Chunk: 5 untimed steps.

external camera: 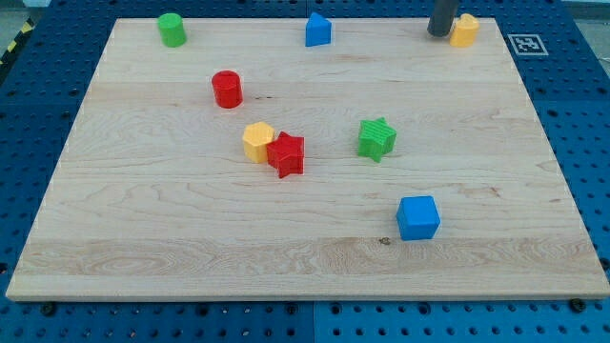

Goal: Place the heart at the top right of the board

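Note:
A yellow heart-like block [464, 30] lies at the board's top right corner. My tip [438, 34] is the lower end of a dark rod coming in from the view's top. It stands just left of the yellow heart, touching it or almost touching it. The wooden board [172, 219] fills most of the view.
Along the top edge are a green cylinder [172, 30] at the left and a blue house-shaped block [317, 30] in the middle. A red cylinder [227, 89], a yellow hexagon [257, 141] touching a red star [286, 153], a green star [376, 139] and a blue cube [417, 217] lie further down.

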Tool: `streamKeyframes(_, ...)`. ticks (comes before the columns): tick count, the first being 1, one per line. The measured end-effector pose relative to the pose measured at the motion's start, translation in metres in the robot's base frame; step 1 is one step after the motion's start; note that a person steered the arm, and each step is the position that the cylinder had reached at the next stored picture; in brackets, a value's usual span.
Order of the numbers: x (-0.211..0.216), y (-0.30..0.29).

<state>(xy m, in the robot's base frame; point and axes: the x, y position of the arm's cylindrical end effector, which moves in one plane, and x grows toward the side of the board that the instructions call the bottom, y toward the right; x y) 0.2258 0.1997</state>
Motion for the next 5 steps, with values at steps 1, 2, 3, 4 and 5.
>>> streamKeyframes(1,0.042,0.006)
streamKeyframes(2,0.053,0.044)
streamKeyframes(3,0.034,0.035)
streamKeyframes(4,0.034,0.014)
streamKeyframes(5,0.023,-0.006)
